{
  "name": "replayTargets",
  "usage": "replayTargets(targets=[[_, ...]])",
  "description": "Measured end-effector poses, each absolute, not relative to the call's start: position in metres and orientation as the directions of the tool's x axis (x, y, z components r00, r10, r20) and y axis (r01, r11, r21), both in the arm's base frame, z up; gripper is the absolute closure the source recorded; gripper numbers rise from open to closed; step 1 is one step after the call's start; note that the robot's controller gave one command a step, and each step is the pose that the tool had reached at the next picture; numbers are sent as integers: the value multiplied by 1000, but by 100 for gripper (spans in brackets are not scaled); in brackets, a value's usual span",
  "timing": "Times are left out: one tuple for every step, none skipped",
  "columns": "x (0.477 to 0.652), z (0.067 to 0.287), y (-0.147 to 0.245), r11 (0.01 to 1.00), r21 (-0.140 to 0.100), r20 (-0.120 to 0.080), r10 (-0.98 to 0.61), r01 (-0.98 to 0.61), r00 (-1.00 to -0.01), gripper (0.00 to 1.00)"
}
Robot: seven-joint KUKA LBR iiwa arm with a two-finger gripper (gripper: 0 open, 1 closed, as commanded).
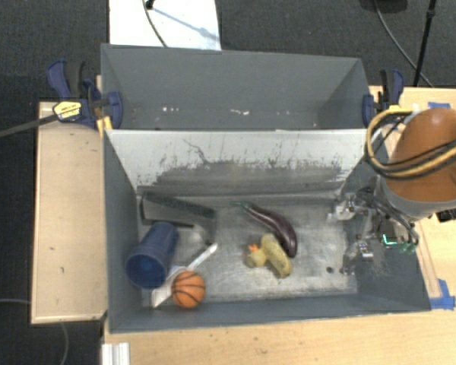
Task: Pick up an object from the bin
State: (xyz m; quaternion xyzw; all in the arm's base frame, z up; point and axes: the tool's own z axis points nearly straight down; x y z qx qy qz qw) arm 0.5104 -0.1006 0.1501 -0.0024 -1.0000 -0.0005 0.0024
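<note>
My gripper (357, 243) hangs over the right side of the bin floor, close to the right wall, with nothing seen in it. To its left lies a yellow rubber toy (271, 254) in the middle of the floor. A dark purple eggplant (276, 225) curves just behind the toy and touches it. Both lie apart from the gripper.
At the left, a blue cup (151, 255) lies on its side with its mouth toward the front. A small orange ball (188, 289) and a white strip (184, 272) sit by the front left corner. A dark grey flat tool (177, 208) lies behind the cup.
</note>
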Motion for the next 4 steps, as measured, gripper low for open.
replayTargets(targets=[[512, 154, -100, 1000, 0, -3, 1, 1, -1000, 0], [513, 153, -99, 1000, -1, -3, 1, 1, -1000, 0], [514, 169, -57, 985, 4, 0, -173, -173, -985, 0], [534, 156, -61, 934, -4, -8, -357, -357, -934, 0]])
